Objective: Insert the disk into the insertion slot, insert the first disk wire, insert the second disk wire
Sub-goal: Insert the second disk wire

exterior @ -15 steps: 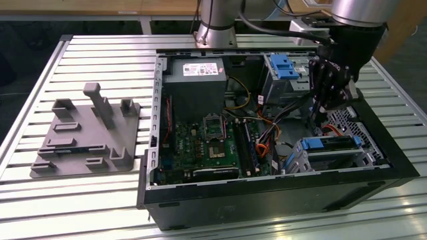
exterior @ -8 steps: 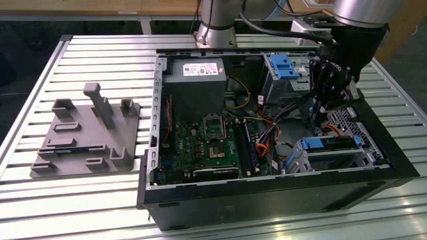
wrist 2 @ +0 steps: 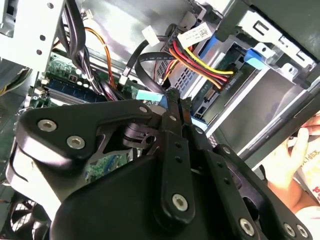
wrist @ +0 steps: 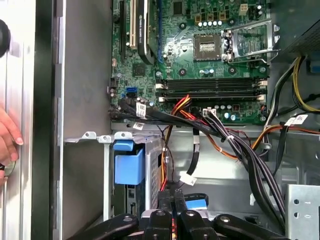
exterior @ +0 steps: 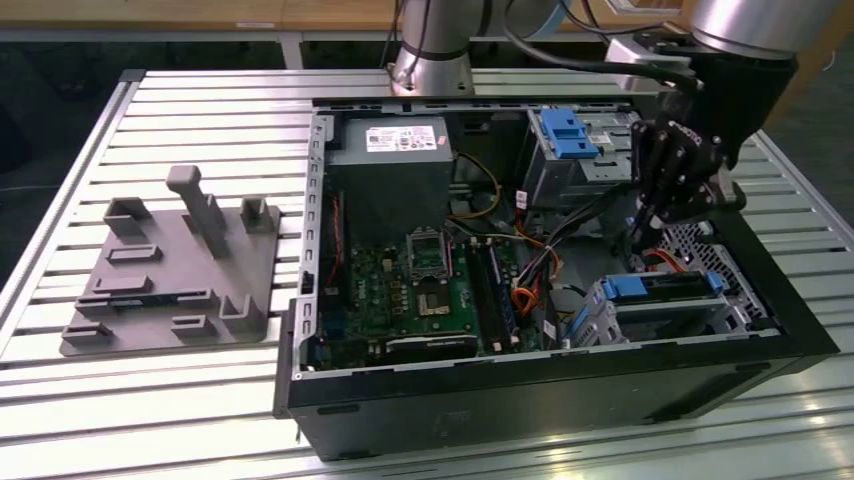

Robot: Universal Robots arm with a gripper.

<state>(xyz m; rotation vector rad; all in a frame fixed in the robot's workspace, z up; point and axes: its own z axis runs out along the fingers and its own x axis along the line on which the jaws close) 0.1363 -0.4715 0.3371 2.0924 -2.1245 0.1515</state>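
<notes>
- The disk (exterior: 661, 287): grey metal drive framed by a bright blue carrier, lying flat, seated inside the insertion slot (blue edge showing).
- The insertion slot (exterior: 597, 318): low silver perforated cage, in the case's (exterior: 534, 395) near corner, exterior view's right.

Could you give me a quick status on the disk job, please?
Gripper shut, low inside the case. Disk seated in the insertion slot. Wires crowd the fingers; a hand by the case wall.

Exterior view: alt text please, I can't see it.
The robot's gripper reaches down into an open computer case, close to the blue-framed disk sitting in its silver cage at the exterior view's right. A grey fixture lies on the slatted table beside the case.
</notes>
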